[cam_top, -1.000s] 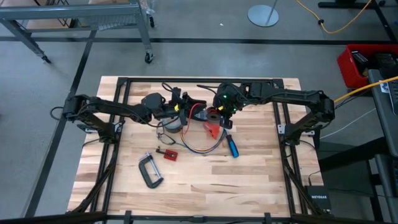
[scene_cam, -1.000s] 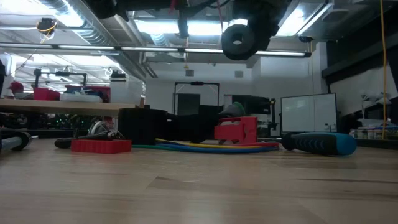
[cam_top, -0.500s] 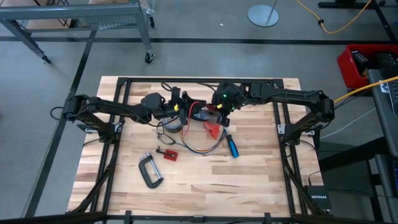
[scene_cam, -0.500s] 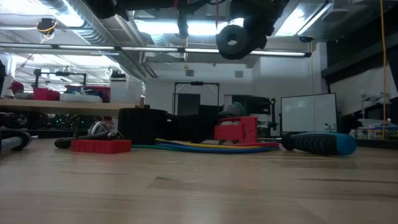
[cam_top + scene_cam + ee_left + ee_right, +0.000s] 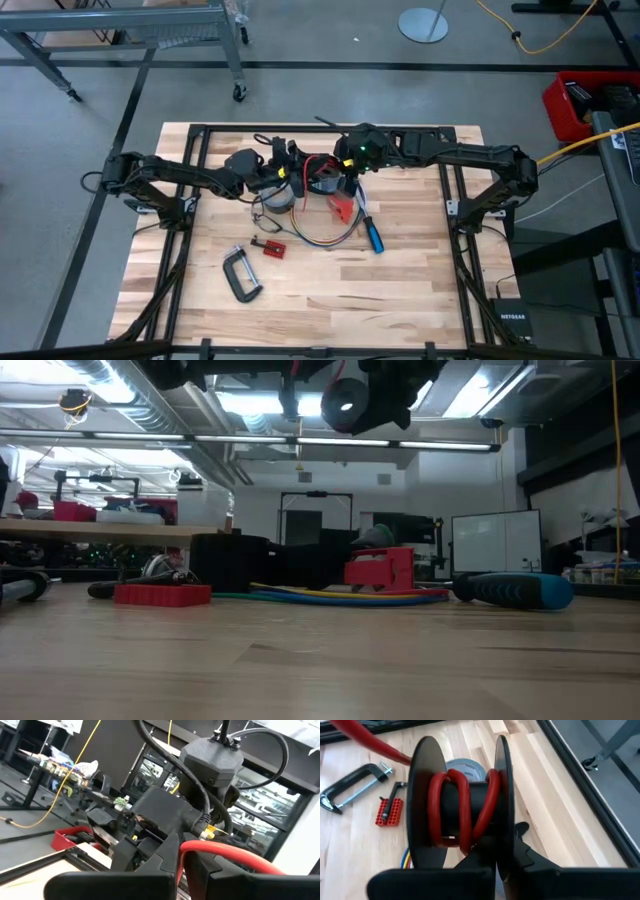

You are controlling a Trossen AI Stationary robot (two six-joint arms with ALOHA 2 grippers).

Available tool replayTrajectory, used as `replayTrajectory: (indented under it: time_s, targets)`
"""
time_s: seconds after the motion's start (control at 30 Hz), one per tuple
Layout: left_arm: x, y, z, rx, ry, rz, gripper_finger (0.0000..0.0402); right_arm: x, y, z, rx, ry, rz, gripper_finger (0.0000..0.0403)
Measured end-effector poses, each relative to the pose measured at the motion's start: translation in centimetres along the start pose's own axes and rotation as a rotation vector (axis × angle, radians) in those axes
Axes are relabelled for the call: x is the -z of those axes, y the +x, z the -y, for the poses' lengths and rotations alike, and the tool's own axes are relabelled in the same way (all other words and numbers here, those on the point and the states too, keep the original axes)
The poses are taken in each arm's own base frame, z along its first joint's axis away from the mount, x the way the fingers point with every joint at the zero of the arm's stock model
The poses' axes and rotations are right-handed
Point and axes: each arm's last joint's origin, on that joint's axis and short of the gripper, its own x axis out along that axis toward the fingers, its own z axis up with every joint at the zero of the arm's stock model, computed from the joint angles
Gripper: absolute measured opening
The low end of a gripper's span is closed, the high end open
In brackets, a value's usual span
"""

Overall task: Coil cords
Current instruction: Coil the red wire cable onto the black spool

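A black spool [image 5: 420, 795] with a red cord [image 5: 462, 795] wound round its core hangs high over the table's middle [image 5: 345, 402]. My right gripper [image 5: 496, 865] is shut on it. The red cord runs off the spool to my left gripper [image 5: 185, 870], which is shut on it just left of the spool [image 5: 297, 165]. A second cord of coloured strands [image 5: 325, 238] lies looped on the table below [image 5: 330, 596]. My left gripper pinches the red cord's free stretch [image 5: 200, 849] between its two fingers, a short way from the spool. The cord lies across the fingers and is lifted clear of the table. My right gripper pinches the rim of one spool flange [image 5: 503, 837] between its two fingers. It slants down from the table's right side. The spool is lifted clear, held only by that rim.
A grey tape roll [image 5: 280, 196] lies under my left gripper. A red block [image 5: 342, 208] and a blue-handled screwdriver [image 5: 372, 236] lie below the spool. A red bit case [image 5: 268, 247] and a black C-clamp [image 5: 240, 275] lie nearer the front edge.
My right gripper has tipped upward and carried the spool higher and toward the table's left, closer to my left gripper. My left gripper has stayed in place, rolled a little and shut on the red cord.
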Motion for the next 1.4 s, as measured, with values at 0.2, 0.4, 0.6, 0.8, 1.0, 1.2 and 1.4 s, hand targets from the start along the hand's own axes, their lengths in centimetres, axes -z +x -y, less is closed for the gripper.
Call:
replayTrajectory:
  time_s: [0.2, 0.4, 0.6, 0.8, 1.0, 1.2, 1.4]
  targets:
    - [-0.1, 0.0, 0.0, 0.007, 0.003, 0.005, 0.0026, 0.0, 0.0, 0.0, -0.018, 0.001, -0.004, 0.0009]
    - [-0.7, 0.0, 0.6, 0.126, 0.047, 0.043, 0.0053, -0.1, 0.0, -0.2, -0.067, 0.002, 0.004, 0.0009]
    - [-1.7, -0.3, 1.2, 0.218, 0.041, 0.105, 0.009, -0.2, 0.0, -0.2, -0.081, 0.002, 0.021, 0.0009]
    - [-3.2, -1.0, 2.0, 0.278, -0.001, 0.125, 0.0115, -0.6, 0.0, -0.3, -0.115, -0.003, 0.061, 0.0009]
    - [-5.6, -2.5, 3.5, 0.448, 0.056, 0.145, 0.013, -1.1, -0.1, -0.4, -0.143, -0.013, 0.11, 0.0009]
    - [-7.5, -4.1, 4.8, 0.661, 0.025, 0.08, 0.0146, -1.4, -0.2, -0.6, -0.177, -0.02, 0.14, 0.0009]
    - [-7.9, -5.3, 5.2, 0.733, -0.05, -0.103, 0.015, -1.6, -0.3, -0.8, -0.259, -0.031, 0.154, 0.0009]
